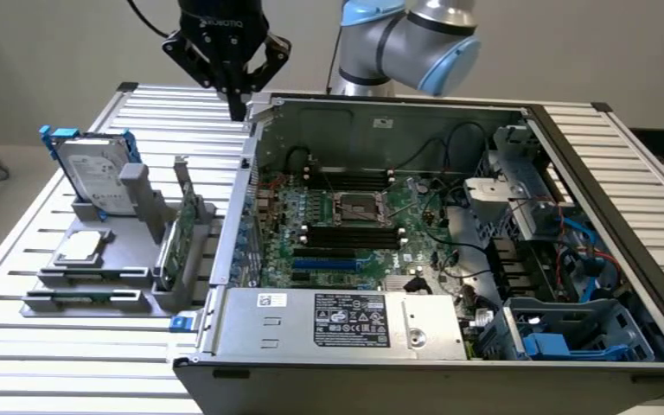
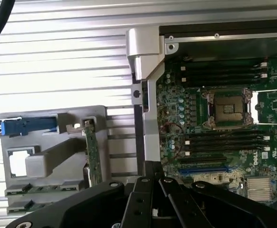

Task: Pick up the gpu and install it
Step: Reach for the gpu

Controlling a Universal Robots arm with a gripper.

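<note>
Over case (image 1: 424, 104) corner: Robotiq fingers (image 1: 238, 102) closed; gpu (image 1: 180, 229) in holder (image 1: 90, 278)

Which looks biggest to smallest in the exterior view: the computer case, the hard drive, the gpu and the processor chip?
1. computer case
2. hard drive
3. gpu, seen edge-on as a narrow strip
4. processor chip, close to the gpu, so this order is unsure

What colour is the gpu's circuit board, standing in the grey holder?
Green. The gpu shows best in the wrist view.
</note>
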